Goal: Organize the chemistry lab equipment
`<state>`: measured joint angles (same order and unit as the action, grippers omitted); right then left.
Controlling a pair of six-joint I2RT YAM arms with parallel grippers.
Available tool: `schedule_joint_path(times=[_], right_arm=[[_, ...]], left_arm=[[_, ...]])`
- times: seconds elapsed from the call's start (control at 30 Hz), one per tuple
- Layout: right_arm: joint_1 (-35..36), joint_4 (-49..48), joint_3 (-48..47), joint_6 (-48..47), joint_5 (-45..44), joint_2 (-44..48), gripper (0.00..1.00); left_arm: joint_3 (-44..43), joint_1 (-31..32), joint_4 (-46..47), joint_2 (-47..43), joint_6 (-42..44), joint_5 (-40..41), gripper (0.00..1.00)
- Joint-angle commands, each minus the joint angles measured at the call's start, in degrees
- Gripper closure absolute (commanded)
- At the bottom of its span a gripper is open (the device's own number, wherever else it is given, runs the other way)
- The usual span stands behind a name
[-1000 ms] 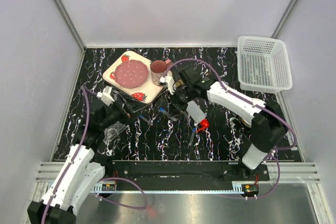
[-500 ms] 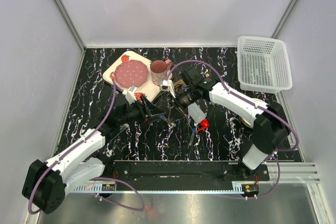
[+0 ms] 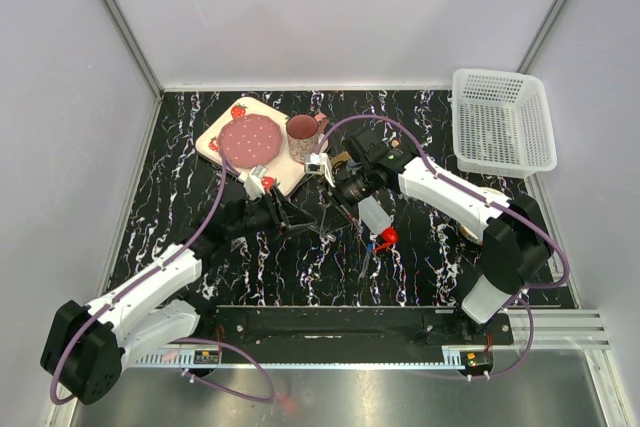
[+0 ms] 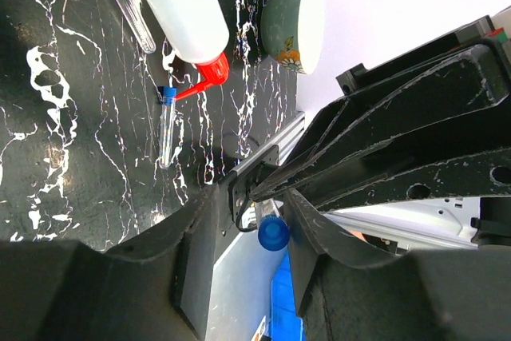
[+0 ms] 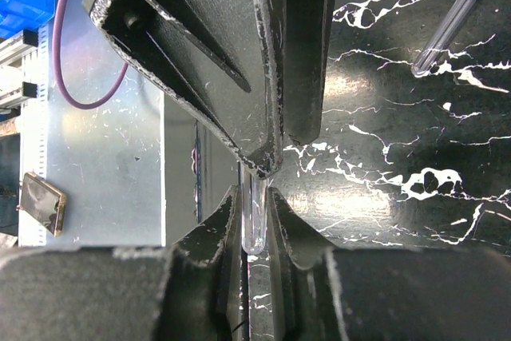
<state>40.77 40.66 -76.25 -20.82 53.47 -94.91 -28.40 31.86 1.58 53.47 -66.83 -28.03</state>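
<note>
A small clear blue-capped tube (image 5: 255, 225) hangs above the table centre, and my right gripper (image 5: 254, 197) is shut on its rounded end. The tube's blue cap (image 4: 273, 233) lies between the jaws of my left gripper (image 4: 251, 217). The cap rests against one finger and a gap shows on the other side. From the top, my left gripper (image 3: 312, 228) and right gripper (image 3: 345, 205) meet tip to tip. The red-capped squeeze bottle (image 3: 373, 215) lies just right of them. Loose tubes (image 4: 165, 129) lie on the black table near the bottle (image 4: 180, 1).
The strawberry-print tray (image 3: 222, 127) with a pink plate and a mug (image 3: 302, 137) sits at the back left. A white basket (image 3: 503, 122) stands at the back right. The cream bowl (image 4: 295, 21) lies right of the bottle. Another tube (image 5: 451, 17) lies on the table.
My left arm has swung from the left side toward the centre, and its jaws have narrowed round the tube's capped end. The right gripper stays shut on the tube and has shifted slightly.
</note>
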Motion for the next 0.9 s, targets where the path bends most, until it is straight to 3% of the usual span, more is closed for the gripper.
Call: schedule_joint_path(times=[0.0, 0.4, 0.5, 0.53, 0.63, 0.73, 0.87], right_arm=[[0.18, 0.64, -1.01, -1.24, 0.49, 0.52, 0.83], [0.18, 0.99, -1.44, -1.51, 0.58, -0.27, 0.78], [0.1, 1.96, -2.06, -2.21, 0.4, -0.45, 0.59], [0.18, 2.92, -2.67, -2.64, 0.32, -0.45, 0.39], [0.18, 6.16, -4.26, -5.63, -0.91, 0.08, 0.16], [-0.17, 9.42, -5.75, -9.32, -4.51, 1.04, 0.1], [-3.06, 10.75, -6.19, -12.66, -10.66, 3.33, 0.06]], left_arm=[[-2.18, 0.49, 0.61, -0.56, 1.26, 0.96, 0.61], [-1.66, 1.01, -1.5, -2.76, 2.14, 0.61, 0.92], [0.36, 0.93, -5.7, -5.3, 2.84, 2.45, 0.96], [0.8, 0.93, -6.85, -6.27, 3.02, 4.37, 0.96], [-0.77, 0.58, -18.42, -9.43, 6.87, 12.17, 0.97], [-4.9, -0.3, -35.36, -12.07, 11.18, 22.62, 0.98], [-9.29, -3.2, -46.3, -13.57, 15.4, 35.57, 0.98]])
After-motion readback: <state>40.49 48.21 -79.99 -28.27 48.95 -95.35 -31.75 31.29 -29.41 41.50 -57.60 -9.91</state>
